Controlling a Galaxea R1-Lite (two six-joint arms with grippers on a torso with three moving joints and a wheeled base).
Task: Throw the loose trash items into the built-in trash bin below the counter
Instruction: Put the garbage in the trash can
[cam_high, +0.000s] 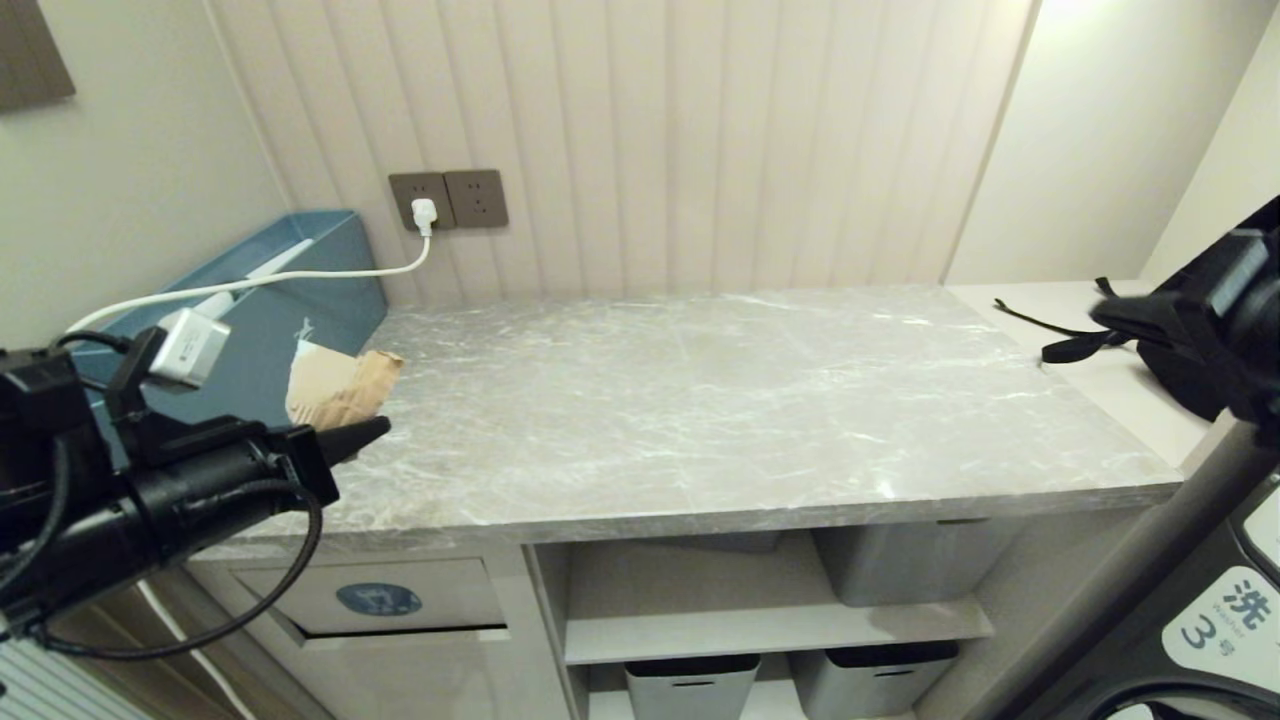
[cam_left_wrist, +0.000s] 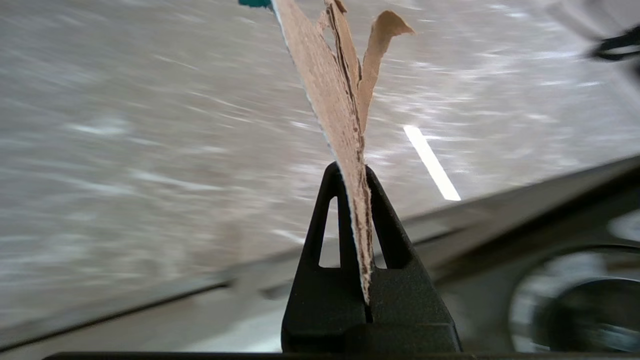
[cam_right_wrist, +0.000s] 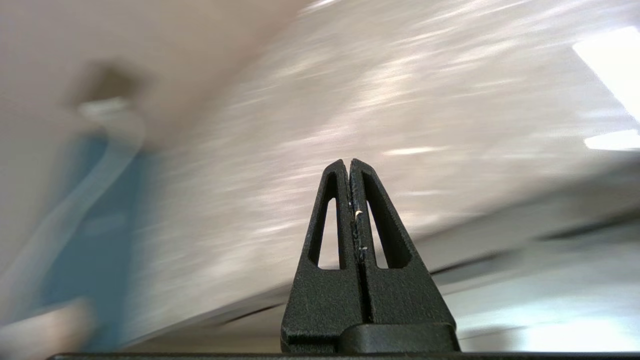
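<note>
Your left gripper (cam_high: 375, 432), left of frame, pinches 1 brown paper scrap (cam_high: 340, 388) above the counter (cam_high: 720, 400). Right gripper (cam_right_wrist: 349, 165) pressed together, empty. Bin flap (cam_high: 385, 598), lower left, awaits it; no other trash visible.

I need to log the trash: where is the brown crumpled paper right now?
The brown crumpled paper is pinched in the left gripper, held over the counter's left end beside the teal-blue box, above the trash-bin flap.
</note>
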